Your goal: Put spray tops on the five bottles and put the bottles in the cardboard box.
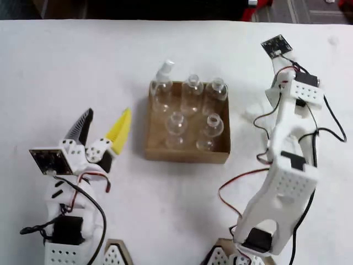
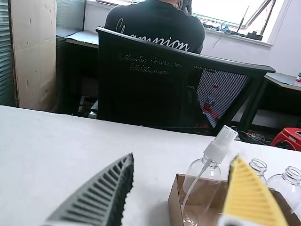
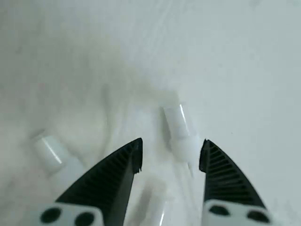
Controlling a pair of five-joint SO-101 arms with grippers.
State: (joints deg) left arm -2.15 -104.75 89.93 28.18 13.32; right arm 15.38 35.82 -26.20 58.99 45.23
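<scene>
Cardboard box [image 1: 187,153] sat at the middle of the worktop [image 1: 66,55] with all five clear bottles standing inside it. Just one, the bottle [image 1: 160,95] in the box's far left corner, carried a spray top [image 1: 165,68]. The other four bottles [image 1: 192,91] [image 1: 216,93] [image 1: 176,126] [image 1: 211,128] had bare necks. By my judgement the boxing was done and the capping hardly started, with four tops left to fit.

Toward the right edge of the worktop, the right pincer [image 3: 172,142] hung wide open above a loose top [image 3: 178,123] lying on the surface between its fingertips, not gripped. Another loose top [image 3: 51,153] lay nearby.

Just left of the box, toward the near left corner, the left pincer [image 1: 108,114] was spread wide with nothing in it.
</scene>
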